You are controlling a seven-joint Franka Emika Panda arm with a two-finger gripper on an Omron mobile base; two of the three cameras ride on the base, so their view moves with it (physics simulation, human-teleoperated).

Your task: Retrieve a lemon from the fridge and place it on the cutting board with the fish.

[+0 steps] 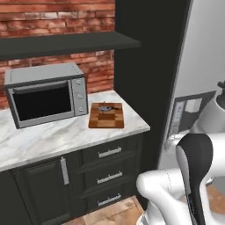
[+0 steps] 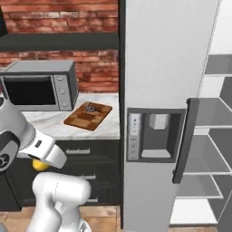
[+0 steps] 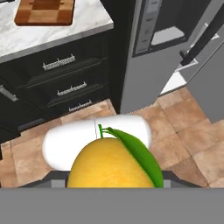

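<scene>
Gripper state: clamped on the lemon (image 3: 109, 164), judged from the hand view, where the yellow fruit with its green leaf sits right at the hand and hides the fingertips; in the right base view a sliver of yellow (image 2: 40, 165) shows under the white wrist, low and in front of the dark drawers (image 2: 84, 152); the gripper's own fingers cannot be made out in any view

Beyond the held lemon, the hand view looks down on brown tiled floor (image 3: 183, 131); farther from the hand, up and to that view's left, stand the dark drawers with silver handles under a white marble counter (image 3: 52, 33); the cutting board (image 3: 44, 11) lies on that counter, well apart from the hand, a checkered brown rectangle cut by the frame edge

In the left base view the cutting board (image 1: 106, 115) lies flat on the counter just beside a grey microwave (image 1: 46, 93); the fish (image 1: 105, 108) rests on the board's far end, small and grey-blue

Fridge (image 2: 165, 68): light grey, standing beside the counter's end; dark dispenser panel (image 2: 154, 134) and dark handle on the near door; the other door is swung open, with grey inner shelves (image 2: 213, 136) exposed; well apart from the hand

Writing: none legible; the microwave's control strip and the dispenser's buttons are too small to read
</scene>
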